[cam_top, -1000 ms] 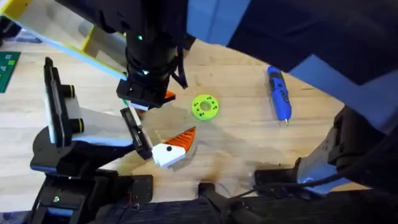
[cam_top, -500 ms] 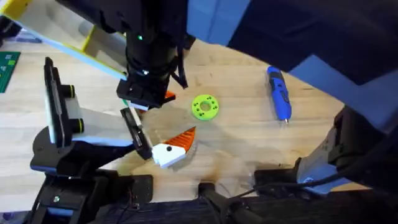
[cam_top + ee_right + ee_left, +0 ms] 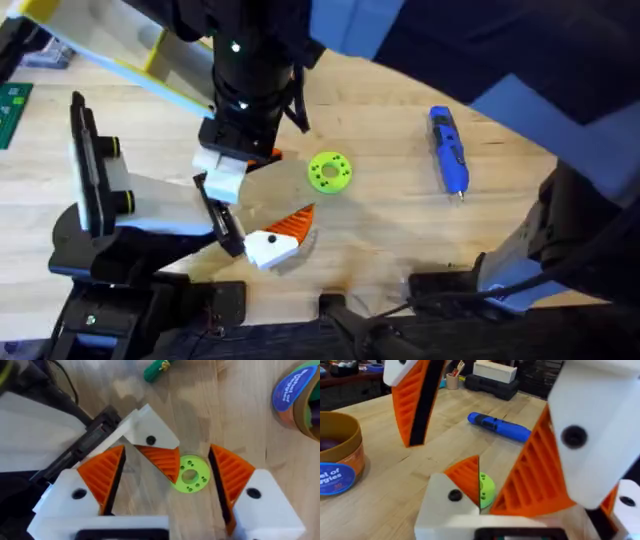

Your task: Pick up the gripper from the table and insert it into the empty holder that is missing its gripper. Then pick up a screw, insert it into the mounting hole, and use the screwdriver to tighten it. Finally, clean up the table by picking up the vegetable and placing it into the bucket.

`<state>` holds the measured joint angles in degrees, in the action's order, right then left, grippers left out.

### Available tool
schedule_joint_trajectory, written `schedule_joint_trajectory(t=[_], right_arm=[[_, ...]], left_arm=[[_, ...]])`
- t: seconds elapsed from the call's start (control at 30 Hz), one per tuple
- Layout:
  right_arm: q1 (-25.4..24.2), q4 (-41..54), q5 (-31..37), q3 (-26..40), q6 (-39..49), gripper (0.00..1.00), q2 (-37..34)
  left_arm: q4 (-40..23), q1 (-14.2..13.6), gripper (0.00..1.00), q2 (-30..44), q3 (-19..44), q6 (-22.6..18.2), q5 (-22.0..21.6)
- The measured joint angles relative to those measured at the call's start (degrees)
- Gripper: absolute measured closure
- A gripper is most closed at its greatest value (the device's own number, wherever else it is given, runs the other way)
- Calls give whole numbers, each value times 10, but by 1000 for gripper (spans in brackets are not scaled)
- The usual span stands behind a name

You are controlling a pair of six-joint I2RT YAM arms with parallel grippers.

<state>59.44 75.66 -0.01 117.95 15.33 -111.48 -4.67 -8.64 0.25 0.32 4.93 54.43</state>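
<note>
1. The gripper is mounted with its white base on the tip of the holder. Its orange finger points toward the lime-green disc. It is already seated, so I judge the first step, the pick-up, to be done.
2. Seen from its own wrist view, the right gripper hangs above that part with its jaws spread wide to either side of it, gripping nothing.
3. Over the holder in the overhead view hangs what I take to be the right gripper, though the crossing arms make that reading uncertain. Its jaws look spread and hold nothing.
4. The next move likely calls for the right gripper to move away from the mounted part, without picking it up. The base is already fixed to the narrow black bracket. The holder sits so close that the pads could knock it.
5. The screwdriver lies well apart toward the right side, untouched. The vegetable rests on the desk beyond the disc, outside the bucket.
6. The bucket's blue label carries white lettering, of which "el of" and "ggies" can be read in the left wrist view. In the right wrist view, "Veggies" can be read in full.
</note>
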Motion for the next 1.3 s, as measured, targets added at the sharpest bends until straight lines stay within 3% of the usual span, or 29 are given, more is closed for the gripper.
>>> schedule_joint_trajectory(t=[0.37, 0.77, 0.87, 0.9, 1.07, 1.13, 1.3], right_arm=[[1, 40, -1, 3, 0, 14, 17], [-50, 102, -3, 5, -6, 14, 87], [-57, 112, -3, 6, -9, 14, 91], [-58, 117, -3, 6, -10, 14, 92], [-59, 137, -3, 6, -18, 14, 93], [-59, 140, -3, 6, -21, 14, 93], [-64, 147, -3, 6, -34, 14, 100]], left_arm=[[0, 0, 12, 0, 0, -2, 0], [3, 0, 6, 0, 0, -2, -21], [5, 0, 59, 0, 0, -3, -30], [5, 0, 134, 0, 0, -2, -32], [6, 0, 904, 0, 0, -4, -34], [6, 0, 990, 0, 0, -6, -35], [6, 0, 996, 0, 0, -6, -37]])
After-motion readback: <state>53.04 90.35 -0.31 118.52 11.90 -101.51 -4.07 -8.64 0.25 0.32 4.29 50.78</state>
